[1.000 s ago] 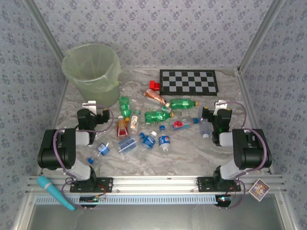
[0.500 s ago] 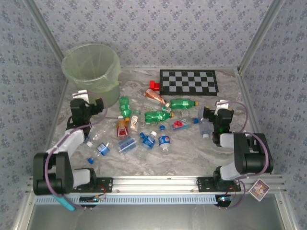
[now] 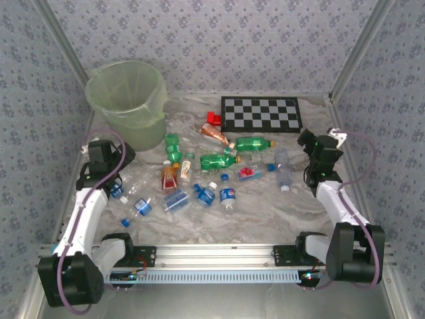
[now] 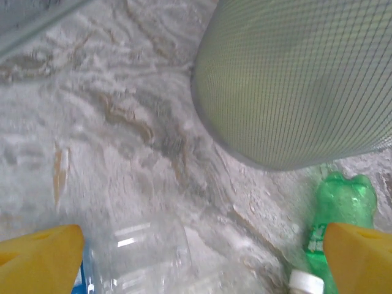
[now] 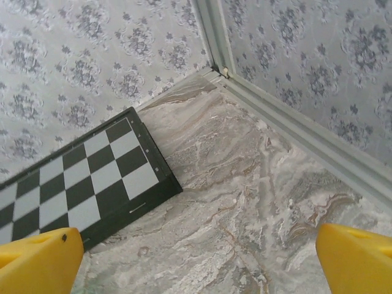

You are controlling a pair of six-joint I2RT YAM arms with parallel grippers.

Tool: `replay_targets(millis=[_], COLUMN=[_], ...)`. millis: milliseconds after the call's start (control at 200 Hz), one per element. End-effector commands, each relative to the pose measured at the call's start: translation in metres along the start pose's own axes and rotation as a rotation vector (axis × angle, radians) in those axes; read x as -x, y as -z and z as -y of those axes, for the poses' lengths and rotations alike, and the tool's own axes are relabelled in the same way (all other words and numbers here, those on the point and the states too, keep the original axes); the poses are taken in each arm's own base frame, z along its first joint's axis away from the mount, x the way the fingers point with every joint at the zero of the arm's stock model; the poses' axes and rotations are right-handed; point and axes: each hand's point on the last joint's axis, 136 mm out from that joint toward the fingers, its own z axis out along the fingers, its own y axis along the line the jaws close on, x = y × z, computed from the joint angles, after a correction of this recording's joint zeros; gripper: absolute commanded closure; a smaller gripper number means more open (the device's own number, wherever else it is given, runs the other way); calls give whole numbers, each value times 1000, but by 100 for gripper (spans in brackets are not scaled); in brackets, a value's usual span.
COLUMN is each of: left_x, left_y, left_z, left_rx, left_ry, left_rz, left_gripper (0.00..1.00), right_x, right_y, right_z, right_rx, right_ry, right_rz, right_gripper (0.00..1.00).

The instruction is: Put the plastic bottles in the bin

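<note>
The bin (image 3: pixel 126 100), a pale-green translucent bucket, stands at the far left; its meshed wall (image 4: pixel 294 79) shows in the left wrist view. Several plastic bottles lie across the table's middle: green ones (image 3: pixel 218 160), an orange-red one (image 3: pixel 214 133), blue-labelled clear ones (image 3: pixel 227 196). My left gripper (image 3: pixel 106 156) hangs open near the left wall beside the bin's base. Its yellow fingertips (image 4: pixel 37 260) straddle a clear bottle (image 4: pixel 141 251), with a green bottle (image 4: pixel 343 208) to the right. My right gripper (image 3: pixel 320 145) is open near the right wall over bare table, nothing between its fingertips (image 5: pixel 355 257).
A black-and-white checkerboard (image 3: pixel 261 114) lies at the back right, its corner (image 5: pixel 79 184) in the right wrist view. A small red block (image 3: pixel 214 119) sits by its left edge. Blue caps (image 3: pixel 124 222) top some of the bottles. Patterned walls close in on three sides.
Both arms have unfolded from near their bases. The left gripper swung out to the left wall beside the bin; the right gripper swung out toward the right wall. Both stayed open.
</note>
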Motion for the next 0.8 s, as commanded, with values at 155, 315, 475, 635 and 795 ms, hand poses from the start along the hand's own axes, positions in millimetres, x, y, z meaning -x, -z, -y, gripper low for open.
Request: replay_targets(millis=[155, 315, 475, 635, 795], left_x=[-44, -81, -109, -121, -142], left_y=[23, 34, 48, 56, 52], left_z=[-10, -7, -12, -26, -17], left_rx=[1, 22, 92, 187, 129], left_ry=[163, 87, -74, -180, -226], left_rz=[-161, -289, -336, -340, -378], left_gripper=[0, 3, 4, 1, 0], right_x=[-3, -9, -9, -7, -10], right_y=[2, 3, 8, 17, 29], right_z=[-18, -36, -49, -72, -102], right_rx=[162, 222, 245, 323, 412], right_ry=[-196, -110, -42, -2, 57], right_rz=[-62, -159, -169, -190, -217], right_gripper=[0, 1, 0, 0, 1])
